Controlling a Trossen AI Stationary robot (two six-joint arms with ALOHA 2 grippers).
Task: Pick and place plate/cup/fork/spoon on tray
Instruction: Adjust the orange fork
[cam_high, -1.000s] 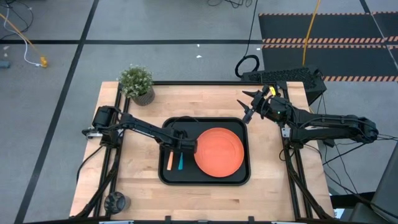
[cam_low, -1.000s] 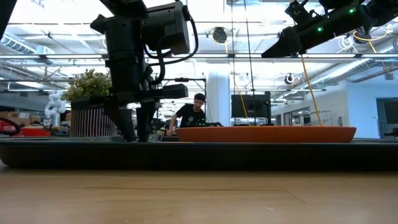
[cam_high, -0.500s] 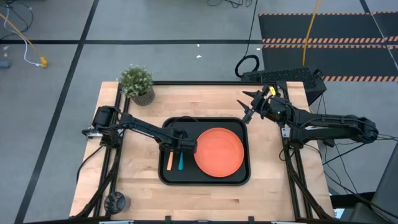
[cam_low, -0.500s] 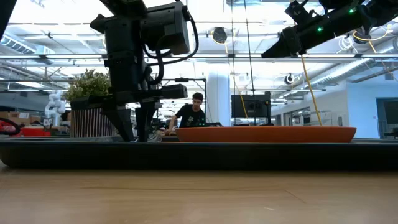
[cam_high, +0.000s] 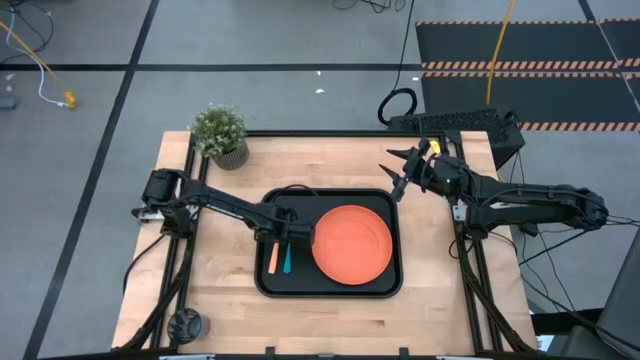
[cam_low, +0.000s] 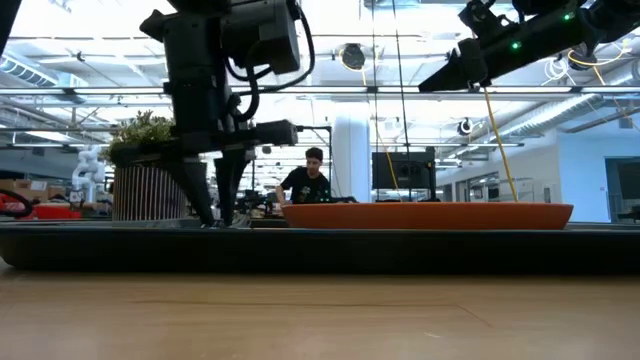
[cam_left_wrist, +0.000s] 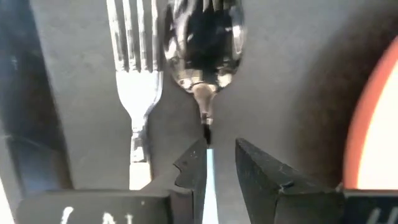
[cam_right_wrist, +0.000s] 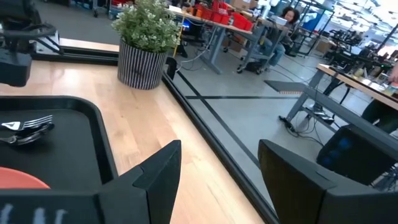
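Note:
The black tray (cam_high: 330, 290) lies mid-table with the orange plate (cam_high: 352, 245) flat on its right part. On its left part the fork (cam_high: 272, 262) and the spoon (cam_high: 286, 262) lie side by side, flat on the tray floor. My left gripper (cam_high: 283, 237) points down over the spoon. In the left wrist view its fingers (cam_left_wrist: 221, 165) are open on either side of the spoon's light blue handle (cam_left_wrist: 208, 186), next to the fork (cam_left_wrist: 134, 81). A small dark cup (cam_high: 185, 323) stands at the table's near left corner. My right gripper (cam_high: 400, 170) hangs open, raised over the far right.
A potted plant (cam_high: 220, 135) stands at the table's far left corner. Bare wood lies all round the tray. In the low view a person (cam_low: 305, 185) sits in the room beyond the table.
My left gripper has risen a little, straight up from the spoon, still pointing down. The fork, the spoon and the plate stay flat on the tray.

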